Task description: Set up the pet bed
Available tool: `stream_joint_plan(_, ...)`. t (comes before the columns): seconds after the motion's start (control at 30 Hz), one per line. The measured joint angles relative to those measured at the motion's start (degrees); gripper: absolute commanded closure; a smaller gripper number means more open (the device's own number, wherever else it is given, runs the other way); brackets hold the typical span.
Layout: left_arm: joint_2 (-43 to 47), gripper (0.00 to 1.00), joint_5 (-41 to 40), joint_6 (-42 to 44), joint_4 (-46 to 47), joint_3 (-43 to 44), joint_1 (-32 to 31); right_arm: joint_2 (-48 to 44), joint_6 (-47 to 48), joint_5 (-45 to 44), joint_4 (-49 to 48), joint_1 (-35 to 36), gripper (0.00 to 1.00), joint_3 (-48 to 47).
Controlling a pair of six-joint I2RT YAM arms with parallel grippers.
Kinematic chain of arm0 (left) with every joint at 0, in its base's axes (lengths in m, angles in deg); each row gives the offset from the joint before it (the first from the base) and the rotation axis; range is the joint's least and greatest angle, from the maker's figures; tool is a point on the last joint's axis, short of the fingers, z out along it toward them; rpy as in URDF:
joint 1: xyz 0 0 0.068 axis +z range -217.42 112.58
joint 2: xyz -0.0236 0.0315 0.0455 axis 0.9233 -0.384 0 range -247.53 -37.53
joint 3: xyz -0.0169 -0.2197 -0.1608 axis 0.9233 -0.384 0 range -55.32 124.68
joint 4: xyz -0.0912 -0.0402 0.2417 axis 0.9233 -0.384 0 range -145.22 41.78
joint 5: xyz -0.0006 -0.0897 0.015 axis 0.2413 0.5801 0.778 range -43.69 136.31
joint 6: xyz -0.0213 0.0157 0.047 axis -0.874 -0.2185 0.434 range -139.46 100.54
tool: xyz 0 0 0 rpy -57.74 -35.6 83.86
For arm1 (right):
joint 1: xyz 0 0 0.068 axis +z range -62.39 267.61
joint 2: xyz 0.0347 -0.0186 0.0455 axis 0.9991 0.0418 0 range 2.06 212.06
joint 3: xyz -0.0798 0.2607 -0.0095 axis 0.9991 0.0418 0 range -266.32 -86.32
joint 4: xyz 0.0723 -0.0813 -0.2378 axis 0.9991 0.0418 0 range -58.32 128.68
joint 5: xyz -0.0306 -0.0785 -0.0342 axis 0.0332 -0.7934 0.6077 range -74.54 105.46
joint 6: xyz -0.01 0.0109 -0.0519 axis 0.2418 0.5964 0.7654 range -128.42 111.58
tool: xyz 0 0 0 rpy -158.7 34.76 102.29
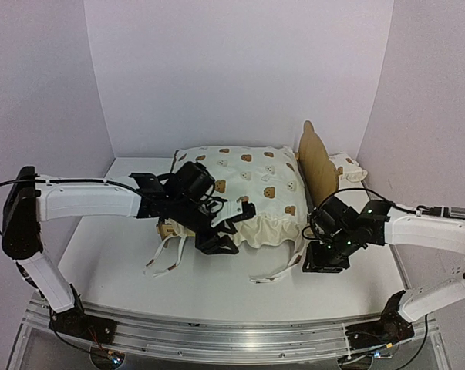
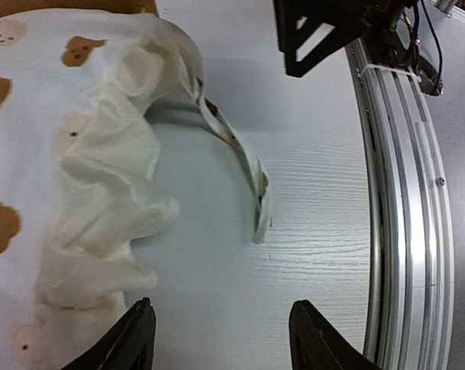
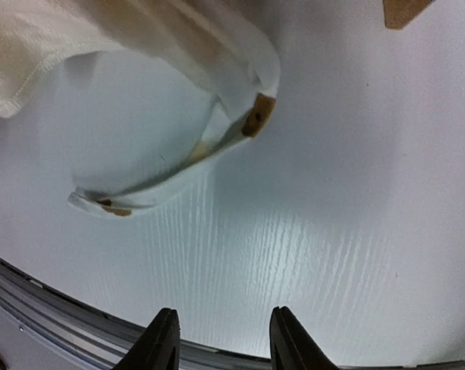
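Scene: pet bed (image 1: 251, 196) sits at the back-middle of the table (image 1: 109, 254). Its bear-print cushion (image 1: 240, 173) is on top, and the plywood headboard (image 1: 317, 158) stands upright at the right end. A small pillow (image 1: 348, 166) lies just behind the headboard, toward the back right corner.

Left gripper (image 2: 220, 312) is open with nothing between the fingers, just beside the cushion's front ruffle (image 2: 109, 193). Right gripper (image 3: 223, 314) is also open and empty, low over bare table off the bed's front-right corner.

One tie strap (image 2: 244, 154) trails from that corner onto the table between the grippers. More loose ties (image 1: 166, 258) lie at the front-left.

Risks:
- Pinching ruffle alone would likely bunch the cushion or drag it off the frame.
- A strap could snag a finger and pull the bed askew.
- The right arm could knock the headboard if it swings close.

The frame is mostly hidden, so I can't tell whether the cushion sits square.
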Motion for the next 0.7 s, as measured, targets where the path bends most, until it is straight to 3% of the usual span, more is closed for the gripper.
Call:
stream_joint_plan(0.23, -11.5, 0.42, 2.1, 1.2, 6.1, -2.3, -3.5, 3.8, 1.8, 0.7, -14.0, 0.3, 0.55, 1.2)
stream_joint_plan(0.53, -23.2, 0.53, 0.0, 5.0, 7.1, 3.9, -5.8, 2.3, 5.5, 0.8, -16.8, 0.4, 0.57, 2.1)
stream_joint_plan(0.6, -23.5, 0.6, -0.1, 5.8, 7.4, 4.6, -6.2, 1.8, 5.6, 0.8, -16.9, 0.4, 0.57, 2.6)
stream_joint_plan(0.7, -23.6, 0.8, -0.6, 7.0, 7.3, 4.6, -7.0, 1.5, 5.8, 0.8, -17.0, 0.4, 0.58, 3.4)
